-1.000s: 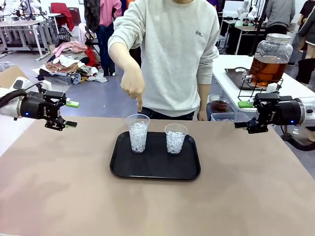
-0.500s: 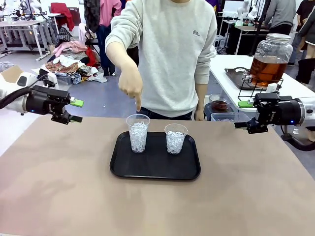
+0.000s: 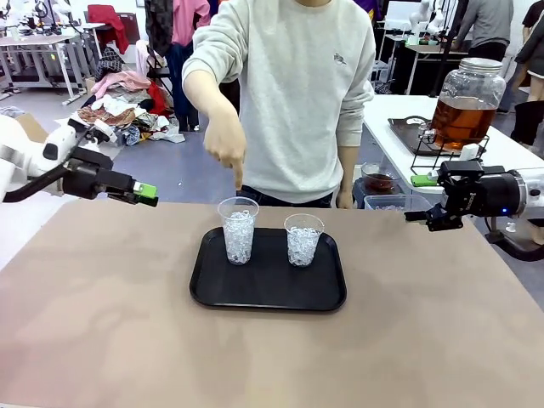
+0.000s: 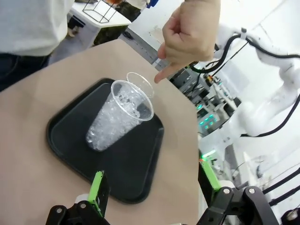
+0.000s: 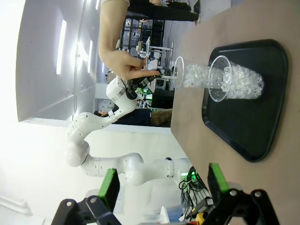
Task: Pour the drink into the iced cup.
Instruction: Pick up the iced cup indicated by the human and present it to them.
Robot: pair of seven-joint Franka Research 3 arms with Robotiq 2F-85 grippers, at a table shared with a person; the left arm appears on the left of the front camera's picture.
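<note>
Two clear plastic cups full of ice stand on a black tray [image 3: 268, 297]. A person's hand [image 3: 228, 151] points a finger down at the left cup [image 3: 238, 230]; the right cup [image 3: 303, 240] stands beside it. The amber drink fills a glass dispenser jar [image 3: 463, 119] on the side table at the far right. My left gripper [image 3: 143, 195] hovers open, left of the tray and above the table; in its wrist view the pointed-at cup [image 4: 117, 117] lies ahead of the left gripper [image 4: 152, 187]. My right gripper [image 3: 416, 200] is open and empty, right of the tray, facing both cups [image 5: 234, 82].
A white side table [image 3: 510, 153] with a dark tray and the jar's wire stand sits behind my right arm. A small bowl [image 3: 379, 182] stands near the person's hip. The person stands at the far edge. Brown tabletop [image 3: 255, 357] lies bare around the tray.
My left gripper has swung right toward the tray, turning to face the cups. The right arm, the cups and the pointing hand have stayed put.
</note>
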